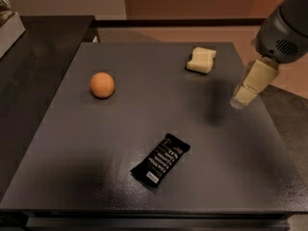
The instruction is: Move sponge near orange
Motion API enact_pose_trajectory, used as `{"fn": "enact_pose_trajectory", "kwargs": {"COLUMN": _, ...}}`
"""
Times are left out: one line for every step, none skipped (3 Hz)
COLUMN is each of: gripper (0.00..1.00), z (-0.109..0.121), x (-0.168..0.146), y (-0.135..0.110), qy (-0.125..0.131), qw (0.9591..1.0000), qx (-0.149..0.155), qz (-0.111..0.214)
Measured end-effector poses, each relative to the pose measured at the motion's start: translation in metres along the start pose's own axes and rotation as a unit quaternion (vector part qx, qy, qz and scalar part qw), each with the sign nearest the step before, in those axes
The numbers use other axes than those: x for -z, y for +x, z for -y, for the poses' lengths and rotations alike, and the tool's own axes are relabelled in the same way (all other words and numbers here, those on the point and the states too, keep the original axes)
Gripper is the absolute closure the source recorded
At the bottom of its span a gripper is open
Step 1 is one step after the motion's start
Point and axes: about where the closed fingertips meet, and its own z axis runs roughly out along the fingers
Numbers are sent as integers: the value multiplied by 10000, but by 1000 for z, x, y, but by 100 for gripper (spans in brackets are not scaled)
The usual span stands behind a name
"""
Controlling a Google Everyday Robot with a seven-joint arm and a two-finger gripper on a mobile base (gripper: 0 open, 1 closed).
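The tool (240, 99) hangs over the right edge of the table (144, 124), carrying nothing; whether it is released or clenched cannot be told. The sponge (201, 60) lies near the tool, to its left and farther back, with its long axis roughly across the view. The orange (102, 85) sits well apart, farther to the tool's left, so the carry probably runs leftward.

No legible text: white print on snack bar wrapper (160, 160) unreadable; tool (245, 94) over table (96, 143) right edge.
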Motion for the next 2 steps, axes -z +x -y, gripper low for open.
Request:
{"fn": "enact_pose_trajectory", "kwargs": {"gripper": 0, "z": 29, "x": -26, "y": -14, "qy": 149, "qw": 9981, "qx": -549, "qz": 230}}
{"fn": "enact_pose_trajectory", "kwargs": {"gripper": 0, "z": 59, "x": -48, "y": -27, "qy": 392, "qw": 9923, "qx": -1074, "qz": 474}}
